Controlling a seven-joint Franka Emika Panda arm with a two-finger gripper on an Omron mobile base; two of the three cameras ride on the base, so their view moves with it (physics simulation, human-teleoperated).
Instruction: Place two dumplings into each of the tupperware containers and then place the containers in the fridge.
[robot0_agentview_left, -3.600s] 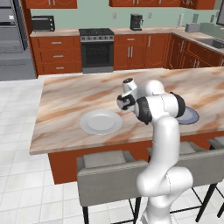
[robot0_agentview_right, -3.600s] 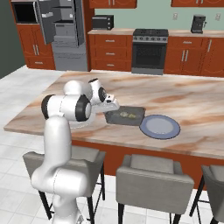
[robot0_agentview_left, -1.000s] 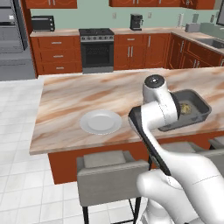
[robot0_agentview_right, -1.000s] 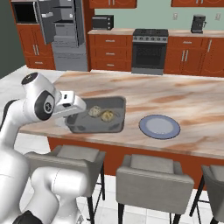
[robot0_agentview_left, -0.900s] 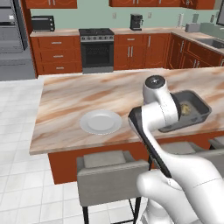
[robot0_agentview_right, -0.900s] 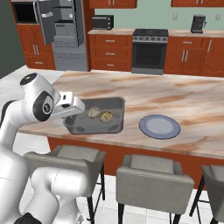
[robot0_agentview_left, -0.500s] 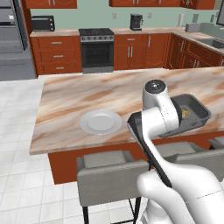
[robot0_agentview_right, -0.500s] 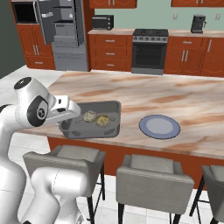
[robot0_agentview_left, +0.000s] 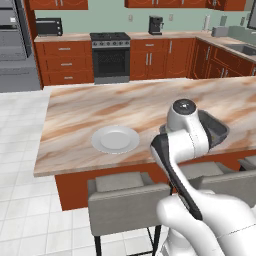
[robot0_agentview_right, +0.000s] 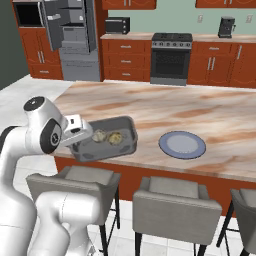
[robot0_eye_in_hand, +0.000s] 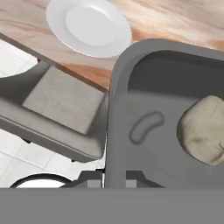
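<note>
Jaws clamped on the rim of a container (robot0_agentview_right: 105, 141) holding two dumplings (robot0_agentview_right: 116, 137), over the tabletop (robot0_agentview_right: 210, 125) edge.

You're facing a kitchen with pale green walls (robot0_agentview_left: 107, 20) and a white tiled floor (robot0_agentview_left: 20, 130). The island worktop (robot0_agentview_left: 125, 107) is tan-and-pink marble over red-brown cabinets (robot0_agentview_right: 117, 60). Grey stools (robot0_agentview_right: 172, 202) line its near edge. At the back worktop you see a black stove (robot0_agentview_left: 111, 56), a toaster oven (robot0_agentview_left: 49, 26) and a coffee maker (robot0_agentview_left: 156, 24). Light is even.
</note>
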